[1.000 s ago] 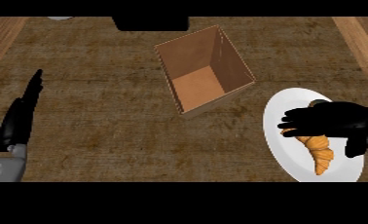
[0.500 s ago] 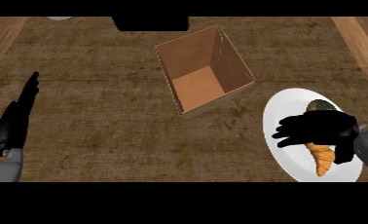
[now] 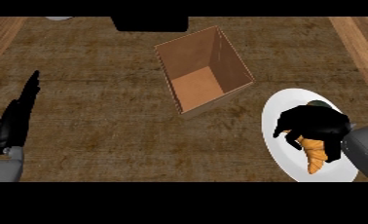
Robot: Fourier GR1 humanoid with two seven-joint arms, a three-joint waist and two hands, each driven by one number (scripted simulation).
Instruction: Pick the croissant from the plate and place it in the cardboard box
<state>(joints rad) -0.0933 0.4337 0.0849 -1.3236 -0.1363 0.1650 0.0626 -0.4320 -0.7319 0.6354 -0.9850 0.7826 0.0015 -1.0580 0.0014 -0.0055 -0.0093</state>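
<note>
Head view: right hand curled round croissant.

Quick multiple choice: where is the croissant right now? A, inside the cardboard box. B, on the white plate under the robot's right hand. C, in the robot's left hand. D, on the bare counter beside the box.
B: the croissant lies on the white plate, its upper part covered by the right hand curled over it, while the cardboard box holds nothing.
</note>
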